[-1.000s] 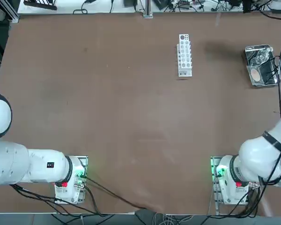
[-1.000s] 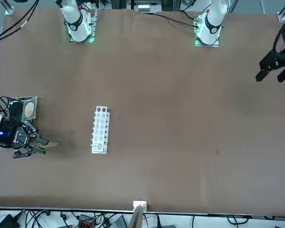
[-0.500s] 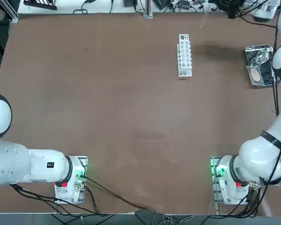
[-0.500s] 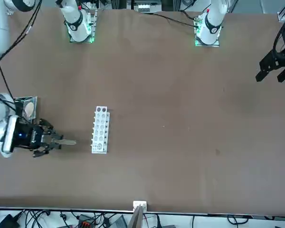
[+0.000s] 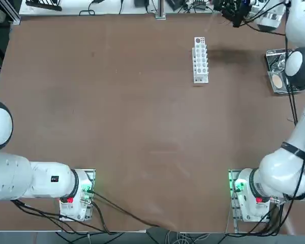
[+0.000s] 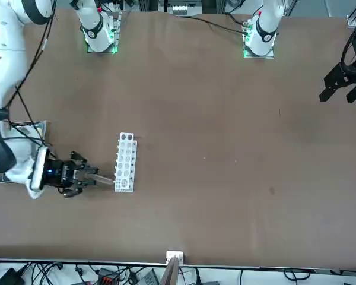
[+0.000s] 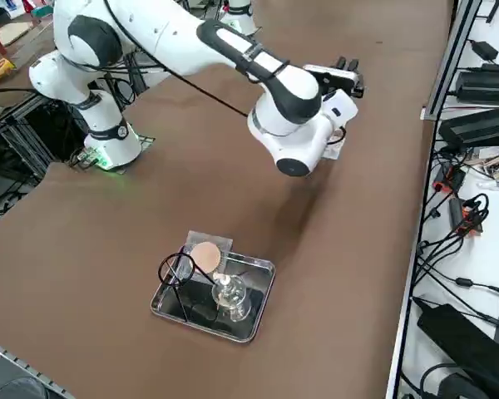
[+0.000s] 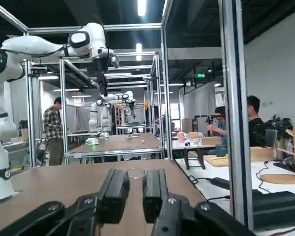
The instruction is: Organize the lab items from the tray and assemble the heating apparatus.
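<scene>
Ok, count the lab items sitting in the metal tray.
3, all in the tray: the glass burner, the black wire ring stand beside it, and the grey mesh at the end nearer the arm's base.

The shiny metal tray [image 7: 258, 291] sits near the table's right edge, holding the black wire ring stand [image 7: 176, 270], clear glass burner [image 7: 229, 295] and tan-centred mesh [image 7: 205, 255].

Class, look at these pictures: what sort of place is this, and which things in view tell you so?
Probably a robotics lab: robot arms bolted to a brown table, aluminium-framed workcells beyond it, and a white test-tube rack near a metal tray of glassware.
</scene>
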